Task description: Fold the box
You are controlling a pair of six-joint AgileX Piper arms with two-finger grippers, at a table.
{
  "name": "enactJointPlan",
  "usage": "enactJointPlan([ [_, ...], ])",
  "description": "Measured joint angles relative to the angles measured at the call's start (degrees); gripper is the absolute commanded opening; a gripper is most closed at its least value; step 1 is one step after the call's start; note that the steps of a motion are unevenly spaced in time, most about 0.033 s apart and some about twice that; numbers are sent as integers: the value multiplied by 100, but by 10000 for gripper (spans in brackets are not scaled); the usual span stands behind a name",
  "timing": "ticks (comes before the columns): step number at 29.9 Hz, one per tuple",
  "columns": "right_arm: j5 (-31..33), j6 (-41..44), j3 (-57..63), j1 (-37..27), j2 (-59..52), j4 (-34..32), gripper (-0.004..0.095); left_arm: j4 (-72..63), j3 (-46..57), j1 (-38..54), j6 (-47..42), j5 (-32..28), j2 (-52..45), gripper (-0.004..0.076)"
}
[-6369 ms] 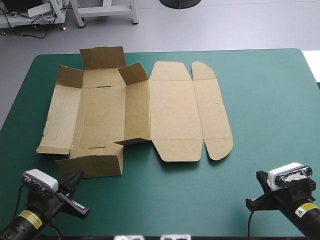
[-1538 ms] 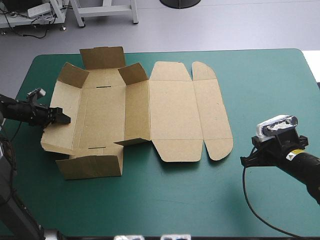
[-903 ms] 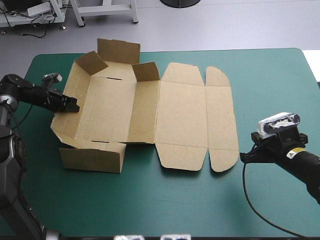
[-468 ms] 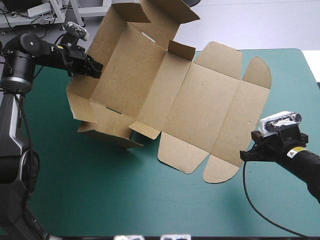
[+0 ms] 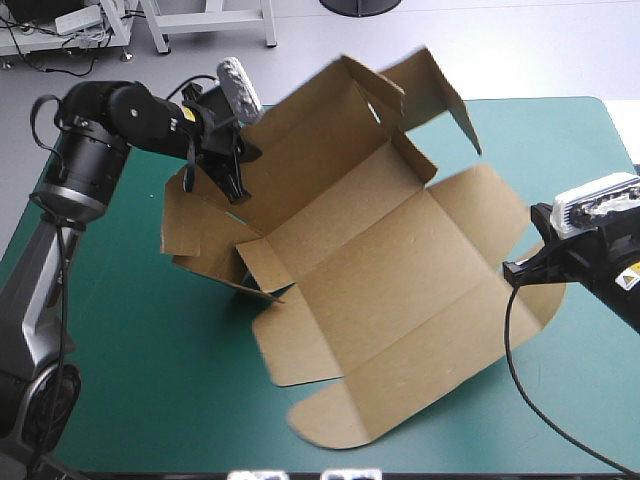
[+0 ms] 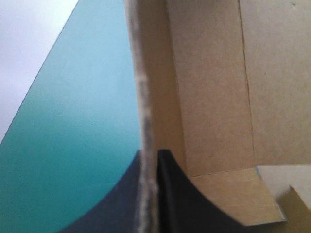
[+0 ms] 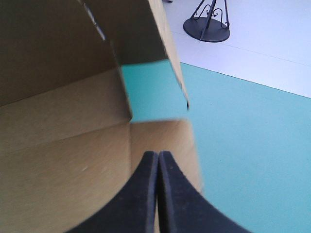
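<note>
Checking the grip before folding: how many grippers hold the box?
1. The left gripper is shut on the box's raised wall edge, toward the table's far left. The right gripper is shut over the box's right flap, with no board visible in its grip.

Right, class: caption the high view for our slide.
Left black claw holds the brown cardboard box sheet tilted over the teal-green table.

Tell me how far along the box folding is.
Barely started. Done: a few flaps of the box stand up. In hand: the left claw is shut on one wall, holding the sheet tilted up from the table; the right claw is shut on nothing near its opposite edge. Left: raising and tucking the walls.
</note>
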Motion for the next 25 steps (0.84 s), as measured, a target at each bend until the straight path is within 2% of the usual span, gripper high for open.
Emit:
enactJointPlan([
  [4, 51, 50, -20, 0, 0, -45, -20, 905, 841, -772, 93, -215, -467, 17],
  [11, 109, 165, -20, 0, 0, -27, -20, 2209, 2408, -1777, -365, -1140, -1578, 17],
  [15, 109, 184, -20, 0, 0, 39, -20, 2522, 2691, -1892, -684, -1328, -1775, 17],
  [25, 109, 185, -20, 0, 23, 72, -20, 2924, 2798, -2083, -1211, -1758, -1543, 9],
])
